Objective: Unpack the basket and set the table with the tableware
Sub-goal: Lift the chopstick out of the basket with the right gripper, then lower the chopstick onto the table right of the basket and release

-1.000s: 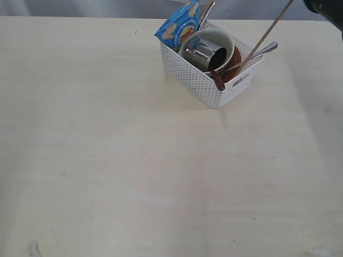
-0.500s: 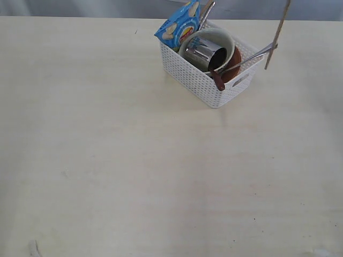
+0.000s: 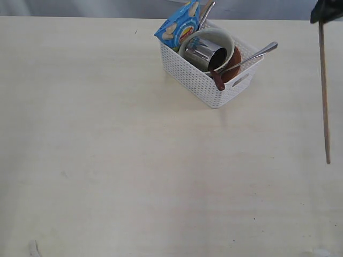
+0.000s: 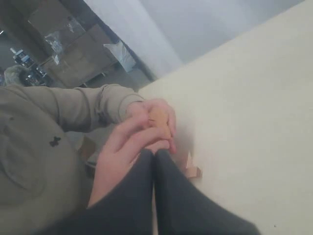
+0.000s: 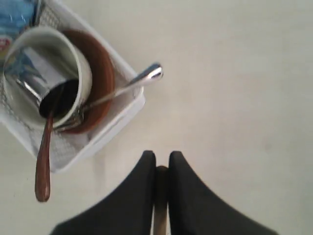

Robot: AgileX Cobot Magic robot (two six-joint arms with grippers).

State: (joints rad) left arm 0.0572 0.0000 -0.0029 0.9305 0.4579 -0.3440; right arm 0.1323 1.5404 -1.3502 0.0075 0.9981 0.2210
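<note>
Black right gripper [image 5: 159, 160] pinched a thin wooden chopstick [image 3: 323, 91], upper right; perforated white plastic basket [image 3: 199, 81] sat upper centre; left gripper [image 4: 155, 154] pressed together.

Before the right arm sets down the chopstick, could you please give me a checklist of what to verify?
1. Right gripper shut on the thin wooden chopstick: ok.
2. Chopstick apart from the small white perforated plastic basket: ok.
3. Pale beige table bare below the chopstick: ok.
4. Chopstick tip off the table: cannot tell.
5. Left gripper shut and empty: ok.
6. Person's hands away from the left gripper: not ok, right beside it.
</note>
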